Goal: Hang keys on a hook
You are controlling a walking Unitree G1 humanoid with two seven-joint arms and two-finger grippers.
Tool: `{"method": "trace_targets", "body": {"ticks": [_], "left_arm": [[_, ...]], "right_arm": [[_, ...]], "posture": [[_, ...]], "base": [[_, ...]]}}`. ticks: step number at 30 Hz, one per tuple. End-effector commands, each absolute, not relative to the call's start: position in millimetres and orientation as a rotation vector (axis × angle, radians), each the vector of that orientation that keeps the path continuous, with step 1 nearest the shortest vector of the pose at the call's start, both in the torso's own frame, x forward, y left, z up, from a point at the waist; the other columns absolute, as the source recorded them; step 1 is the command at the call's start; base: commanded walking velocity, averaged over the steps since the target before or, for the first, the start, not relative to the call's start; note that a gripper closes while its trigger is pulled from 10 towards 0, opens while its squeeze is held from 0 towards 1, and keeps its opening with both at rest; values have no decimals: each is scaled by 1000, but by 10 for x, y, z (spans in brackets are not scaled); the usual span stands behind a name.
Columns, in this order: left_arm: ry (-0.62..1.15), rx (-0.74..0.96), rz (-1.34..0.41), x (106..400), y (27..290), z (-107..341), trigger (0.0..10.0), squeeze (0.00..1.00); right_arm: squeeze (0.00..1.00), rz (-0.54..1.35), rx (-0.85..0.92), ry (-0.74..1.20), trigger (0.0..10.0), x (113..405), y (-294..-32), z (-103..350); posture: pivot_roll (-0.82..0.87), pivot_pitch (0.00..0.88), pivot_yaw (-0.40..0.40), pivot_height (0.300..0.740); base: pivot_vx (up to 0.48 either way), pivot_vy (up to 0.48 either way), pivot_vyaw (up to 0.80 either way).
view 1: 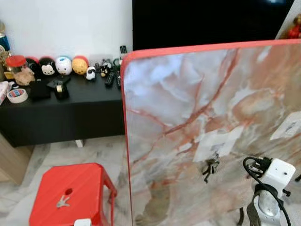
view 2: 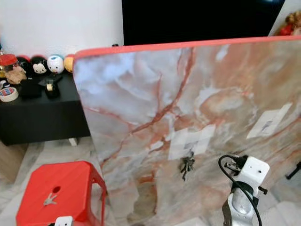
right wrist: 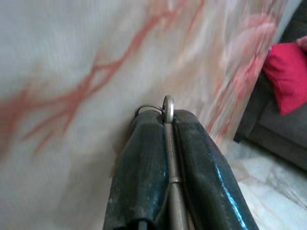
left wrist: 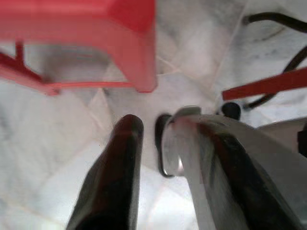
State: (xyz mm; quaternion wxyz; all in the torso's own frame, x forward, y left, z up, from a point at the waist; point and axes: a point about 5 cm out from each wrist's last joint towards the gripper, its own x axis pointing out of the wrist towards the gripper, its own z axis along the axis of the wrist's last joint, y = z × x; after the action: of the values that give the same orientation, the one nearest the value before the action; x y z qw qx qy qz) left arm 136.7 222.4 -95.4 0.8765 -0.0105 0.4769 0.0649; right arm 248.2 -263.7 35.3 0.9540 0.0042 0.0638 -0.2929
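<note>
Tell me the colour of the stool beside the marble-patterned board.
Red. The stool stands on the floor left of the board, clearest in the left eye view.

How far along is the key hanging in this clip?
One bunch of keys already hangs on the marble board. The right gripper is shut on a key ring near the board, not yet hooked. Another key lies on the red stool. The left gripper is open over the floor.

Dark key bunch hangs on white hook pad on the marble board. You've a silver key pinched upright btwn the right fingers.
</note>
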Motion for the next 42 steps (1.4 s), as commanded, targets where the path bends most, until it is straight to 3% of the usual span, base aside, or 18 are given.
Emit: {"method": "trace_targets", "body": {"ticks": [1, 10, 18, 30, 42], "left_arm": [[1003, -6, 123, 1365, 2220, -957, 10000, 0], [1004, -8, 125, 1365, 2216, -958, 10000, 0], [1003, -3, 119, 1376, 2209, -956, 10000, 0], [1003, -2, 114, 1386, 2201, -955, 10000, 0], [1005, 1, 112, 1379, 2203, -957, 10000, 0]], "right_arm": [[0, -590, 2, 90, 10000, 2530, -2656, 457], [0, -587, -3, 77, 10000, 2480, -2608, 497], [0, -509, -122, -13, 10000, 2333, -2431, 770], [0, -759, -271, -59, 10000, 1975, -2600, 1117], [0, -799, -319, -83, 10000, 2053, -2595, 1297]], "posture": [[55, 0, -79, 714], [55, 0, -82, 714], [39, 0, -77, 714], [31, 0, -82, 714], [28, 0, -76, 714]], "base": [[0, 0, 0], [0, 0, 0], [0, 0, 0], [0, 0, 0], [0, 0, 0]]}}
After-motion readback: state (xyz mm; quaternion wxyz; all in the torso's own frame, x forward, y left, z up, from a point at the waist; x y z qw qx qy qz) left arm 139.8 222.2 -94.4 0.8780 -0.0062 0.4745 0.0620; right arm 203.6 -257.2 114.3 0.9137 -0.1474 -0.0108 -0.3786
